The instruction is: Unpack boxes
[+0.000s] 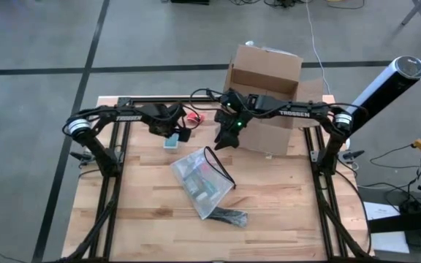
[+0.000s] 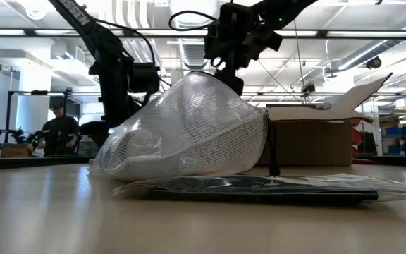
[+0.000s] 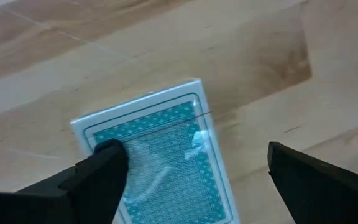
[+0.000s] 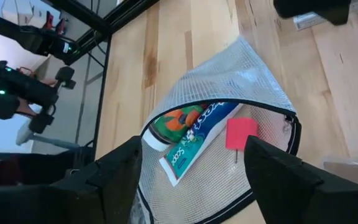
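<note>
Wooden bench (image 1: 283, 212), pale planks, carries everything. Nearest the front edge lies a flat dark item in clear wrap (image 1: 229, 216), touching the low corner of a mesh zip pouch (image 1: 202, 179). The pouch is translucent white with black edging, mouth gaping; inside show a toothpaste tube (image 4: 194, 140) and a small red tag (image 4: 241, 132)

Right end effector (image 1: 225, 140) hangs just above the pouch's open mouth, fingers (image 4: 114, 171) spread apart, nothing between them; the pouch sits below, not gripped

Left end effector (image 1: 172, 136) is just past the pouch toward the left side, low over a teal-backed pack of cards (image 3: 160, 149) lying flat on the wood. Fingers (image 3: 101, 174) stand wide, one at the pack's edge, the other well clear on the far side; pack is not clamped. Whether the near finger actually touches it, cannot tell

A small red object (image 1: 193, 116) lies on the bench just beyond the left end effector

Farthest back: brown cardboard box (image 1: 265, 91) on the rear right part of the bench, behind the right arm, flaps open and raised, its near face plain brown

Beyond the bench, a person (image 2: 58, 127) sits in the room at the far left of the low view
</note>
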